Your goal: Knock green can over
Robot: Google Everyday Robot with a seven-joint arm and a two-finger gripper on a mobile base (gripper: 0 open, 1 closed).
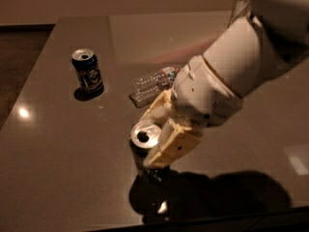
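Observation:
The green can [145, 135] is held just above the table near the front edge, its silver top with the pull-tab hole facing up and leaning a little to the left. Its dark body is mostly in shadow. My gripper [148, 144] is at the can's top. One cream finger [155, 108] lies behind the can and the other [171, 148] in front of it, both pressed against it. The white arm reaches in from the upper right.
A blue can [88, 71] stands upright at the back left. A clear plastic bottle [153, 83] lies on its side just behind the gripper. A glass [239, 6] stands at the back right. The dark table [58, 153] ends just in front of the green can.

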